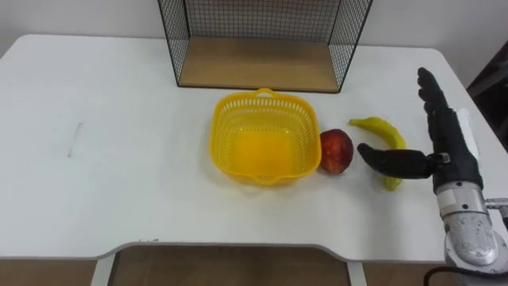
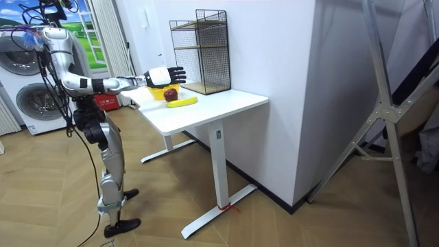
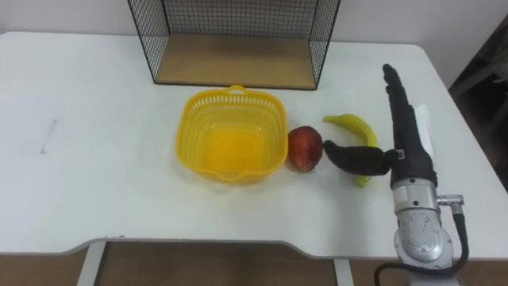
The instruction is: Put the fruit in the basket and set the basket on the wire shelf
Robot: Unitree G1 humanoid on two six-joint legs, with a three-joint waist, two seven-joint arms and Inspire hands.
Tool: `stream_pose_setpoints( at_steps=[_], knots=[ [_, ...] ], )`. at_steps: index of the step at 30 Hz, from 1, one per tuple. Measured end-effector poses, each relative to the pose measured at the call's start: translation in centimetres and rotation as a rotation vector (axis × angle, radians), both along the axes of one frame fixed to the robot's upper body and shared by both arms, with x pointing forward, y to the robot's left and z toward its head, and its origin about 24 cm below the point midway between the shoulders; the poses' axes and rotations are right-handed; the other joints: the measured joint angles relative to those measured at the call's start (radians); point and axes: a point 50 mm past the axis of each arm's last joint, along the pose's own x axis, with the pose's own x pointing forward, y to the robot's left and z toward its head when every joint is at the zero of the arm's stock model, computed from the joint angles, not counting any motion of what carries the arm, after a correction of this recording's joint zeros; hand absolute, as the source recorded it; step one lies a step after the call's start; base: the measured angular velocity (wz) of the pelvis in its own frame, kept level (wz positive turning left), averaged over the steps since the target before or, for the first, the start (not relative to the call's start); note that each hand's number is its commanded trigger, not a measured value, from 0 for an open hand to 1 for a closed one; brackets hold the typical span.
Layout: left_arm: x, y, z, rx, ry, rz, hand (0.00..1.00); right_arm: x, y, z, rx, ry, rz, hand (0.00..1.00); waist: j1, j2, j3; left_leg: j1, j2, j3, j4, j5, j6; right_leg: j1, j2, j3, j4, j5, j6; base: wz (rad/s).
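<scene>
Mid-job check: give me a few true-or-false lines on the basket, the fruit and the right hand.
1. The basket is empty. True.
2. The apple lies just right of the basket. True.
3. The right hand is shut on the banana. False: the hand is open, fingers straight, with its thumb reaching across the banana.
4. The basket stands on the shelf. False: it stands on the table, in front of the shelf.
5. The banana lies between the basket and the apple. False: the apple lies between the basket and the banana.
</scene>
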Motion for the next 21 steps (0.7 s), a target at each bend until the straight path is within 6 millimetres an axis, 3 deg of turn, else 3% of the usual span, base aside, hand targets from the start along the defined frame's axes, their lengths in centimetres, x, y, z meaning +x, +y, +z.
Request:
stream_pose_setpoints(
  at_steps=[11, 21],
  knots=[
    [0.3, -0.1, 0.0, -0.019, 0.008, -0.029, 0.00, -0.1, 0.9, -1.6, 0.007, 0.123, 0.092, 0.00, -0.002, 0.002, -0.0004, -0.001, 0.000, -0.009, 0.004, 0.000, 0.000, 0.003, 0.000, -0.003, 0.000, 0.000, 0.000, 0.01],
    [0.8, -0.2, 0.0, -0.034, 0.000, -0.037, 0.00, -0.1, 1.1, -1.7, -0.021, 0.148, 0.130, 0.00, -0.002, 0.004, -0.0006, -0.001, 0.000, -0.011, 0.014, 0.000, 0.000, 0.014, 0.000, -0.007, 0.001, 0.001, -0.001, 0.00]
  ],
)
